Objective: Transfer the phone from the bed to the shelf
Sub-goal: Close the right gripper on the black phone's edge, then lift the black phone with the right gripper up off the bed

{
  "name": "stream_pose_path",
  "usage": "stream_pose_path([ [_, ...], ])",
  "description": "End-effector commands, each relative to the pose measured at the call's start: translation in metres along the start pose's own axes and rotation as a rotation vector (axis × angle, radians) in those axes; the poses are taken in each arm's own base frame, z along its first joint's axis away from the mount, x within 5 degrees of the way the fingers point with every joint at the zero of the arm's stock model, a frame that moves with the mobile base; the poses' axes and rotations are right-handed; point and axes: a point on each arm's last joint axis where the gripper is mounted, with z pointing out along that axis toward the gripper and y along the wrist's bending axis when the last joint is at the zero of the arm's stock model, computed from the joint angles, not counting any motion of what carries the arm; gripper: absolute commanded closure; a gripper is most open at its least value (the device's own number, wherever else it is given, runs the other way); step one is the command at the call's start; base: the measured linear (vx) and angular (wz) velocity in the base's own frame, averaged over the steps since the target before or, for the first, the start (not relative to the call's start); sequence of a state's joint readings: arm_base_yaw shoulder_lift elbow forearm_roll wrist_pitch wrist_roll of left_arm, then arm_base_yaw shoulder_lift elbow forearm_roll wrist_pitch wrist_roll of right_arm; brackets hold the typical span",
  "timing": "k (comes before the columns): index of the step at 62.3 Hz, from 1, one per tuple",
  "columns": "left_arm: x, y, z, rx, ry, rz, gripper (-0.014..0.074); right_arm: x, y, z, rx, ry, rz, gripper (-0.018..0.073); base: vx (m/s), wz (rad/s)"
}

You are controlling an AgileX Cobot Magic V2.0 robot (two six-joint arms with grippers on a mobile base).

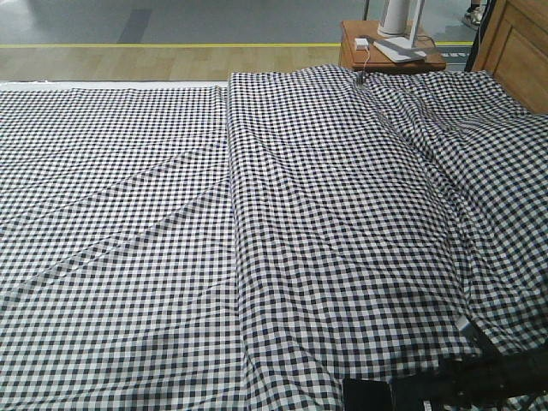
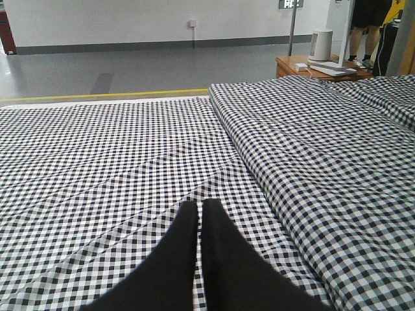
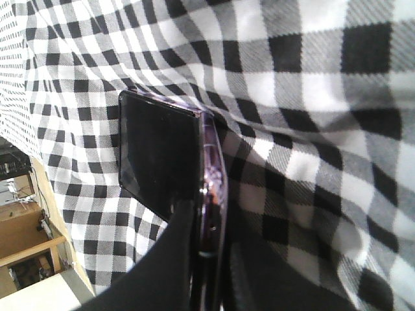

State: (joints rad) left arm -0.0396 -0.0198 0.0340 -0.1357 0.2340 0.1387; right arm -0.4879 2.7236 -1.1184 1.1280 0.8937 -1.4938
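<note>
Right gripper (image 3: 206,217) is clamped on phone (image 3: 155,152) by its edge, close over bed (image 3: 311,97), probably for a secure carry. Left gripper (image 2: 200,210) is closed, empty.

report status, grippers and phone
Left gripper shut, empty. Right gripper shut on phone by its edge, over the bed. Shelf not in view.

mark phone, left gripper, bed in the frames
phone (image 3: 159,152), right wrist view, on its glossy black face.
left gripper (image 2: 199,208), left wrist view, midway between its closed fingertips.
bed (image 1: 300,214), exterior front view, on bare checked sheet near the middle.
</note>
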Motion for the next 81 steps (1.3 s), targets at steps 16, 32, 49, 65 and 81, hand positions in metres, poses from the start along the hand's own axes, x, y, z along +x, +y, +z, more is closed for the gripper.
stream_pose_path([
  [16, -0.006, 0.001, 0.0, -0.009, -0.074, -0.013, 0.0596, -0.009, 0.026, -0.015, -0.156, -0.006, -0.087, 0.0565, 0.0, 0.0],
  [32, -0.006, 0.001, 0.0, -0.009, -0.074, -0.013, 0.0596, -0.02, 0.046, -0.034, -0.208, -0.038, -0.14, 0.0564, 0.0, 0.0],
  [49, -0.006, 0.001, 0.0, -0.009, -0.074, -0.013, 0.0596, -0.037, 0.086, -0.072, -0.268, -0.104, -0.242, 0.0564, 0.0, 0.0],
  [65, -0.006, 0.001, 0.0, -0.009, -0.074, -0.013, 0.0596, -0.051, 0.127, -0.113, -0.222, -0.173, -0.305, 0.0564, 0.0, 0.0],
  [81, -0.006, 0.001, 0.0, -0.009, -0.074, -0.013, 0.0596, -0.054, 0.174, -0.153, -0.156, -0.244, -0.375, 0.0564, 0.0, 0.0],
])
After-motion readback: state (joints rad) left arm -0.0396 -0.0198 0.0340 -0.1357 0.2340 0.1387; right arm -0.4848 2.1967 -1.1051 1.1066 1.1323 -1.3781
